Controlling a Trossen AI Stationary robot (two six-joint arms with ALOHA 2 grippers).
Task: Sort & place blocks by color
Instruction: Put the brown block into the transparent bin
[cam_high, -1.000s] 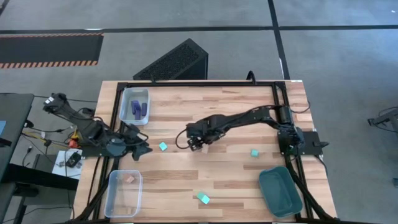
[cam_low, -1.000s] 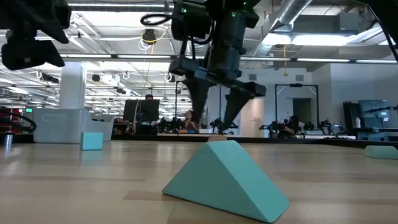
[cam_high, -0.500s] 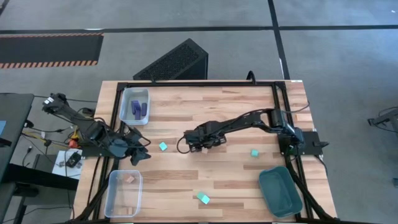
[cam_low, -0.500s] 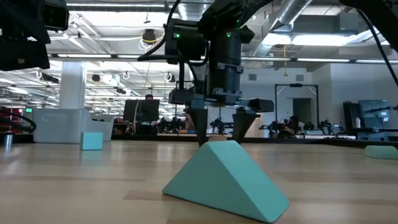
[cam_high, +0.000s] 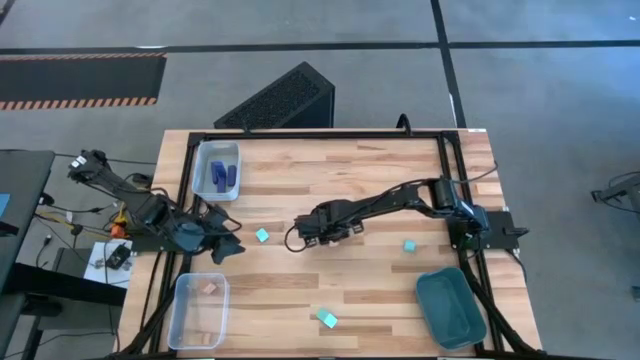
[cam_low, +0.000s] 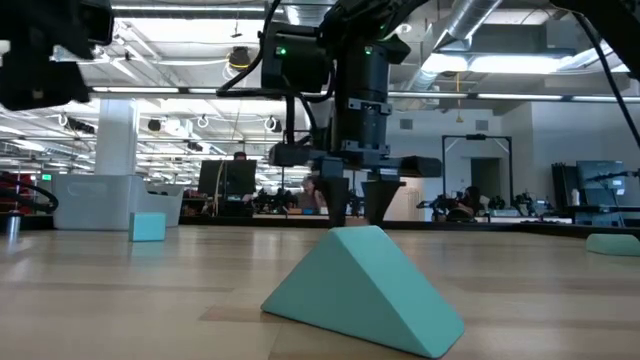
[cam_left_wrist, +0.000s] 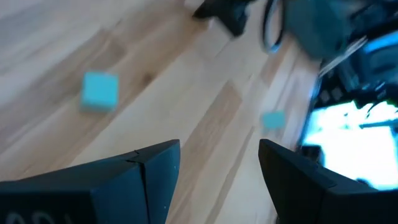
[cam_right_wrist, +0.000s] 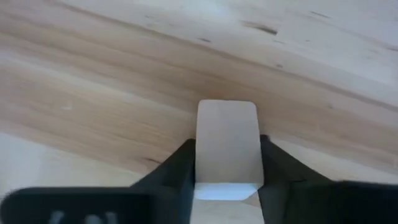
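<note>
Mid-table on the wooden tabletop (cam_high: 380, 170), a pale tan wooden block (cam_right_wrist: 226, 146) is gripped between the right gripper (cam_high: 322, 238) fingers, while the left gripper (cam_high: 228, 248) is held open near the left edge.

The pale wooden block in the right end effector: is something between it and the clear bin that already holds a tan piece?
Nothing visible blocks it. The right end effector grips the pale block at mid-table. Toward the clear bin, a teal cube lies nearby and the left end effector hovers close to that route.
</note>
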